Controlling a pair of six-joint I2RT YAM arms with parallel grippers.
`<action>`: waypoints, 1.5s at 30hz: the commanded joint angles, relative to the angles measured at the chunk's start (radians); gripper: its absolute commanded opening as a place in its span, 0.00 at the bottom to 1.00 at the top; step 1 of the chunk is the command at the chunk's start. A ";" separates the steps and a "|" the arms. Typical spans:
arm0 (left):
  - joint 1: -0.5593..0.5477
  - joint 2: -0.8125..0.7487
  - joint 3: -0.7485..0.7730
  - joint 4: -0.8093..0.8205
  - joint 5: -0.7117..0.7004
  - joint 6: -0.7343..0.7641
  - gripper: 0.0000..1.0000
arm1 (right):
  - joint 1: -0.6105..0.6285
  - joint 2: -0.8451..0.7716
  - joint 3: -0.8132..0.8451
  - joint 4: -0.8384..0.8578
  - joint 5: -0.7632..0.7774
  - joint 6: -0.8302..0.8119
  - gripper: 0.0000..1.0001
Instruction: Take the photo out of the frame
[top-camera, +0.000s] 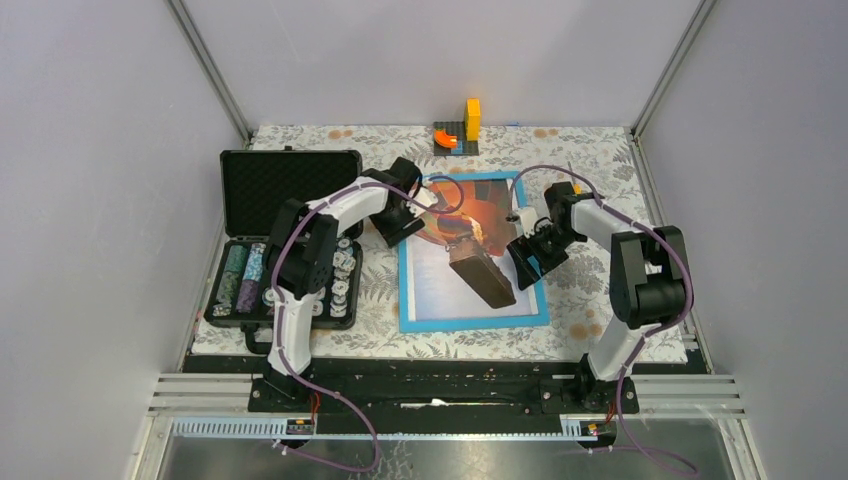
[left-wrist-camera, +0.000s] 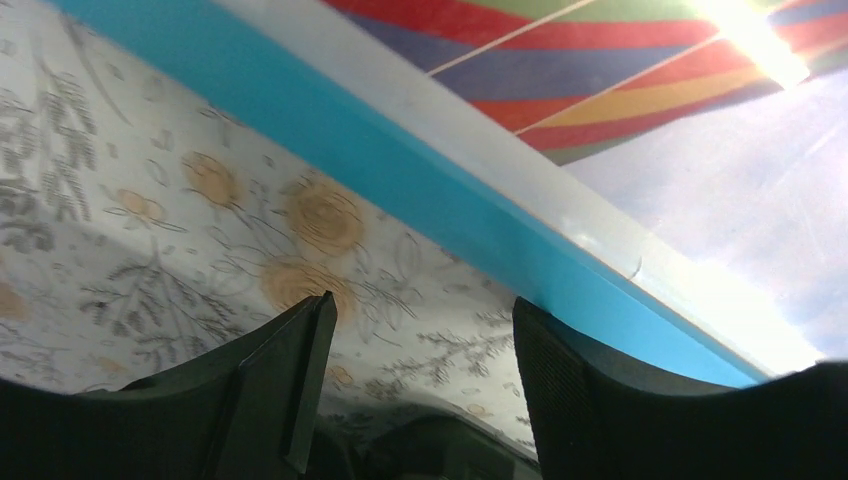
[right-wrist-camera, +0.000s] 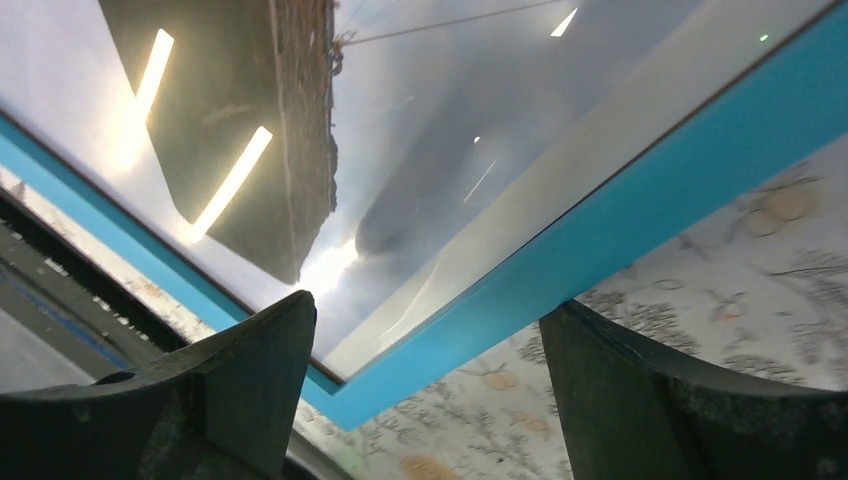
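The frame (top-camera: 472, 322) with its light-blue border lies face up on the floral cloth in the middle of the table. The photo (top-camera: 470, 250), a coloured balloon with a brown basket on pale sky, sits inside it. My left gripper (top-camera: 408, 228) is open at the frame's left edge; its wrist view shows the blue border (left-wrist-camera: 420, 190) and balloon stripes (left-wrist-camera: 620, 90) beyond the spread fingers (left-wrist-camera: 300, 360). My right gripper (top-camera: 527, 258) is open over the frame's right edge; its wrist view shows the blue border (right-wrist-camera: 620, 220) and glossy print (right-wrist-camera: 420, 120).
An open black foam-lined case (top-camera: 283, 240) with several small items stands at the left. A grey plate with a yellow block (top-camera: 472, 118) and an orange piece (top-camera: 445, 141) sits at the back. White walls close in the sides.
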 joint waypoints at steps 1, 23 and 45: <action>-0.059 0.081 0.067 0.311 0.231 -0.100 0.72 | 0.103 -0.020 -0.048 -0.030 -0.294 0.071 0.88; -0.047 -0.269 -0.098 0.289 0.359 -0.338 0.84 | -0.013 -0.217 -0.025 0.137 0.045 0.453 0.92; -0.018 -0.293 -0.391 0.593 0.119 -0.640 0.72 | -0.021 -0.015 0.006 0.264 0.232 0.514 0.77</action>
